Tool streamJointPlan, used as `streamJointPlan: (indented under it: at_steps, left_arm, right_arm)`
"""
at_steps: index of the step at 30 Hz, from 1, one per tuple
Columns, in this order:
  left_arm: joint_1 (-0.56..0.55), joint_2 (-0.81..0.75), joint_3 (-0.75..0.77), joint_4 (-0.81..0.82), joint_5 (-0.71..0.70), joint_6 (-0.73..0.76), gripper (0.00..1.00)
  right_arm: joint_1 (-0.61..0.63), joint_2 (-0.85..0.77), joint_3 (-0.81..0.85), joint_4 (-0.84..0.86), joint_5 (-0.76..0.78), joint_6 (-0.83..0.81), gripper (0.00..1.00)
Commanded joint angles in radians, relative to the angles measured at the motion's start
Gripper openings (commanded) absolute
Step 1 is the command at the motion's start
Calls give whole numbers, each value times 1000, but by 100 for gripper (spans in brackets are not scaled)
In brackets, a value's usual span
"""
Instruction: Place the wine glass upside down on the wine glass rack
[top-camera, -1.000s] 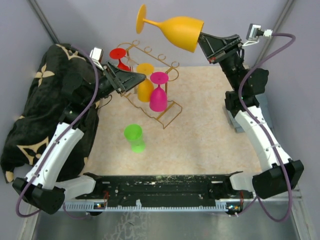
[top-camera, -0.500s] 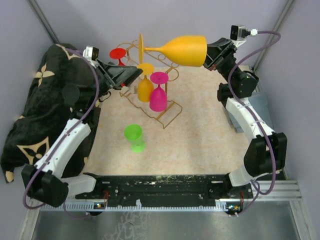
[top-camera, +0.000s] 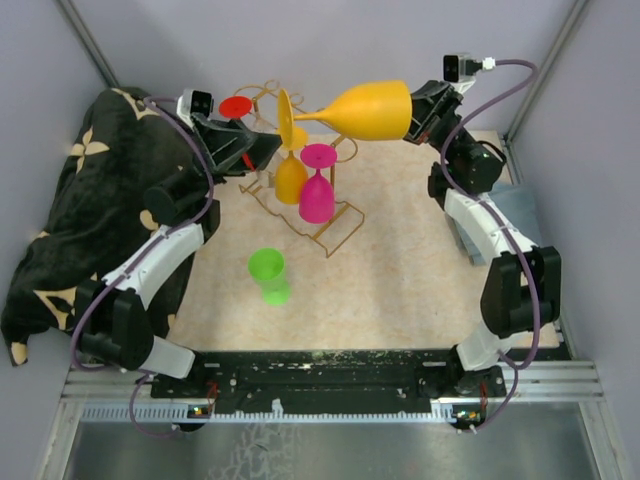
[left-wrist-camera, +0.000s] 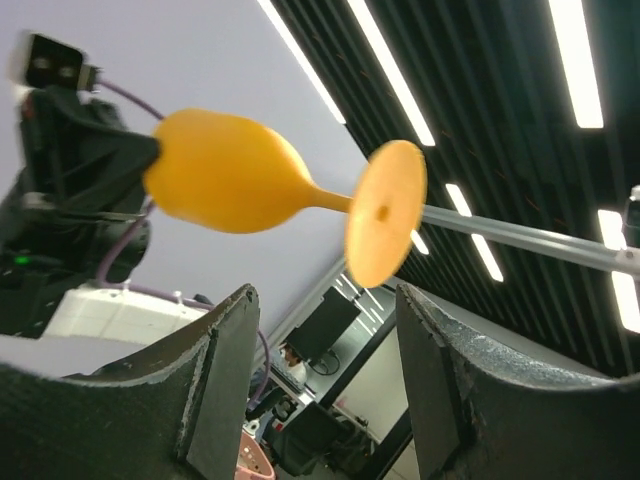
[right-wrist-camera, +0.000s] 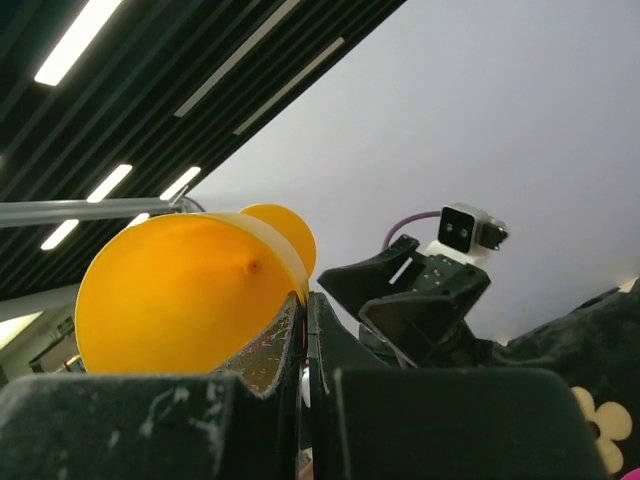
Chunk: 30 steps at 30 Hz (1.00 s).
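Observation:
My right gripper (top-camera: 412, 112) is shut on the rim of an orange wine glass (top-camera: 370, 108) and holds it on its side in the air, foot pointing left. In the right wrist view the gripper (right-wrist-camera: 305, 300) pinches the rim of the bowl (right-wrist-camera: 180, 290). My left gripper (top-camera: 270, 150) stands open just below and left of the glass's foot (top-camera: 286, 120), apart from it. Seen from the left wrist, the foot (left-wrist-camera: 385, 225) hangs above the open gripper (left-wrist-camera: 325, 300). The gold wine glass rack (top-camera: 340, 238) stands beneath.
On the rack hang an orange glass (top-camera: 291, 177), a pink glass (top-camera: 317, 195) and a red glass (top-camera: 236, 107). A green glass (top-camera: 268, 275) stands on the table in front. A black cloth with a gold pattern (top-camera: 60, 220) covers the left side.
The right arm brought the orange glass down and left, from tilted to level, over the rack. The left gripper rose toward the glass's foot.

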Motion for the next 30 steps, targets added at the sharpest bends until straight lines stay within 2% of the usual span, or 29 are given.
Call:
streamJointPlan:
  at_steps: [1, 13, 30]
  left_arm:
    - [2, -15, 68, 198, -10, -73, 62]
    - [-28, -4, 95, 167, 24, -81, 62]
    - [-30, -27, 30, 158, 26, -63, 62]
  right_arm:
    - [-6, 25, 53, 190, 15, 44, 0]
    - [34, 83, 61, 211, 26, 46, 0]
    - [21, 82, 125, 181, 20, 42, 0]
